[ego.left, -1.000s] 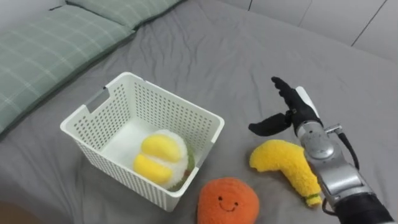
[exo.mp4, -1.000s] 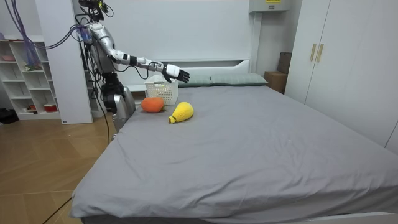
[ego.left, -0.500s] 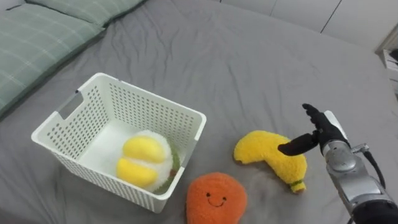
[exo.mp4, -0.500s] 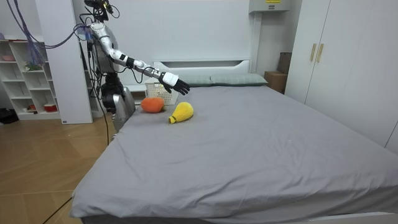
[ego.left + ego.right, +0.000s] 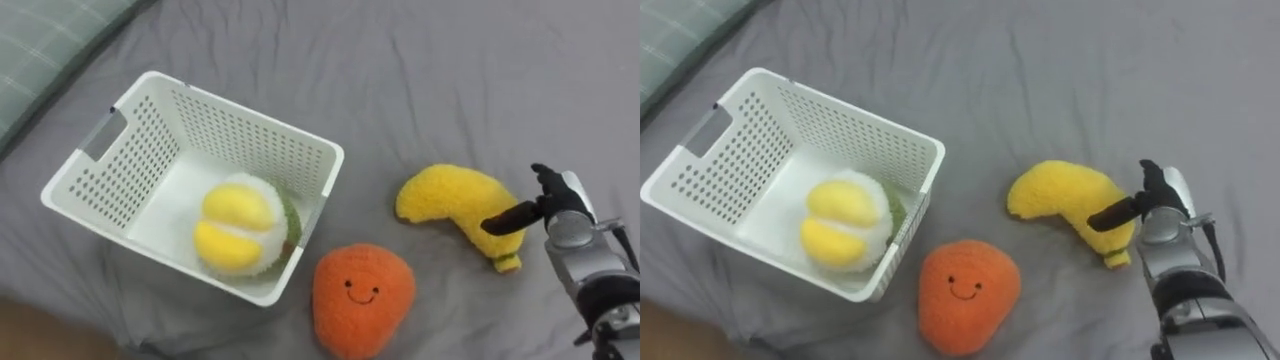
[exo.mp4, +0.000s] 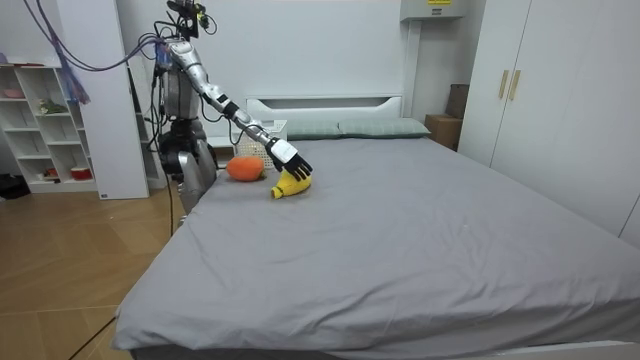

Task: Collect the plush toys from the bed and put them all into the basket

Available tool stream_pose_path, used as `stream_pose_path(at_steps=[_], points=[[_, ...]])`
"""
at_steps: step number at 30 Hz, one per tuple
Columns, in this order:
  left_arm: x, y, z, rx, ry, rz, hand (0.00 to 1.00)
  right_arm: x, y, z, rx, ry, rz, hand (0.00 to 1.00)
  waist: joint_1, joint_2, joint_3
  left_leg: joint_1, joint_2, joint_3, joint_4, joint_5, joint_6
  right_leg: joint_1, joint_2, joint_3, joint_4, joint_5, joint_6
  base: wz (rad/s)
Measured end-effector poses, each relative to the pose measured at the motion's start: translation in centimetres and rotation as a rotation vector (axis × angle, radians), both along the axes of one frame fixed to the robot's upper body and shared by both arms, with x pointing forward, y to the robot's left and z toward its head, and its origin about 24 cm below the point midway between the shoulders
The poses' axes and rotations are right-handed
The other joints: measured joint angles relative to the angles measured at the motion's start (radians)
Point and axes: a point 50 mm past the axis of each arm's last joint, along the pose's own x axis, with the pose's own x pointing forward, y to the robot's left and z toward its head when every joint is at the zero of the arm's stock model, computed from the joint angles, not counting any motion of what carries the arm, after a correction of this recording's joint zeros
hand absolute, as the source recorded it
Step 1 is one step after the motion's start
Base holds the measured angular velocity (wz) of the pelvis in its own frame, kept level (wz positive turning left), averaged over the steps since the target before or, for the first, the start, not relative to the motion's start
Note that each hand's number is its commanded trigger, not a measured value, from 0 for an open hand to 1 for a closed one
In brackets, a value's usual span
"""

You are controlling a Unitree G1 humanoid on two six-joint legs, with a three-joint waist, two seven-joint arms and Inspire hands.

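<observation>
Toys, plush, three in count.

1. Banana: lies loose on the grey bed, to the right of the basket and well apart from it. It is in the same place as a second ago.
2. Orange with a smiling face: on the bed just beside the basket's near corner, also unmoved.
3. Yellow, white and green ball: already inside the white basket.

Right hand: a second ago it was raised over the bed beyond the banana. It has now come down to the banana's stem end. The fingers are spread and fairly straight, the thumb reaches toward the fruit, and nothing is held. Whether the thumb touches the plush cannot be told.

Assessment: one toy collected, two outstanding. The descent reads as an approach on the banana, and the grasp is not yet made.
</observation>
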Motion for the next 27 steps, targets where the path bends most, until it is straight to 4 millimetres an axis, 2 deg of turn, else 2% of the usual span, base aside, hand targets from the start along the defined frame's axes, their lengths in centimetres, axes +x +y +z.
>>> stream_pose_path(at_steps=[2, 5, 8, 9, 10, 11, 12, 13, 19, 27], points=[[0.3, -0.2, 0.0, -0.006, -0.003, -0.006, 0.00, 0.3, -0.1, 0.5, -0.015, -0.022, -0.005, 0.00, 0.003, -0.002, 0.0019, -0.031, 0.000, 0.000, 0.003, 0.000, 0.000, -0.030, 0.000, 0.002, 0.001, 0.000, -0.001, 0.00], [1.4, -0.5, 0.0, -0.008, -0.007, -0.027, 0.00, 0.5, -0.7, 1.0, -0.044, -0.046, -0.026, 0.00, 0.028, 0.001, 0.0053, -0.064, 0.000, -0.002, 0.007, 0.000, 0.000, -0.066, 0.002, 0.013, 0.002, 0.001, -0.001, -0.02], [2.4, -0.8, 0.2, -0.004, -0.038, -0.052, 0.00, 0.6, -1.1, 1.5, -0.072, -0.059, -0.027, 0.00, 0.046, 0.011, 0.0159, -0.072, 0.000, -0.003, 0.005, 0.000, 0.000, -0.075, 0.003, 0.020, 0.000, 0.001, -0.001, -0.02], [2.8, -1.0, 0.3, -0.012, -0.053, -0.049, 0.00, 0.9, -1.2, 1.9, -0.081, -0.065, -0.026, 0.00, 0.048, 0.015, 0.0224, -0.076, 0.000, -0.002, 0.004, 0.000, 0.000, -0.080, 0.003, 0.022, 0.000, 0.001, -0.001, -0.07], [2.9, -1.1, 0.3, -0.017, -0.058, -0.044, 0.00, 1.0, -1.2, 2.0, -0.084, -0.065, -0.028, 0.00, 0.048, 0.017, 0.0242, -0.077, 0.000, -0.001, 0.003, 0.000, 0.000, -0.082, 0.002, 0.022, -0.001, 0.001, -0.001, -0.06], [3.1, -1.2, 0.3, -0.024, -0.067, -0.035, 0.00, 1.1, -1.2, 2.1, -0.088, -0.068, -0.029, 0.42, 0.048, 0.017, 0.0243, -0.081, 0.000, -0.001, 0.002, 0.000, 0.000, -0.087, 0.002, 0.022, 0.000, 0.001, -0.001, -0.04], [3.2, -1.2, 0.4, -0.026, -0.075, -0.037, 0.00, 1.3, -1.2, 2.4, -0.094, -0.077, -0.030, 0.65, 0.048, 0.017, 0.0244, -0.087, 0.000, -0.001, 0.002, 0.000, 0.000, -0.093, 0.002, 0.023, 0.001, 0.001, -0.001, -0.04], [3.2, -1.3, 0.4, -0.026, -0.078, -0.043, 0.00, 1.4, -1.2, 2.5, -0.098, -0.084, -0.032, 1.00, 0.047, 0.017, 0.0245, -0.090, 0.000, -0.002, 0.003, 0.000, 0.000, -0.097, 0.002, 0.024, 0.001, 0.001, -0.001, 0.00], [3.5, -1.7, 0.4, -0.031, -0.091, -0.063, 0.00, 1.5, -1.4, 2.8, -0.110, -0.102, -0.040, 1.00, 0.048, 0.016, 0.0247, -0.107, -0.001, -0.002, 0.003, 0.000, 0.000, -0.116, 0.001, 0.024, 0.002, 0.001, -0.001, 0.00], [3.4, -1.9, 0.3, -0.049, -0.091, -0.077, 0.00, 1.0, -1.6, 2.3, -0.121, -0.072, -0.047, 1.00, 0.053, 0.017, 0.0250, -0.109, -0.001, -0.002, 0.003, 0.000, 0.000, -0.117, 0.001, 0.023, 0.002, 0.001, -0.001, 0.00]])
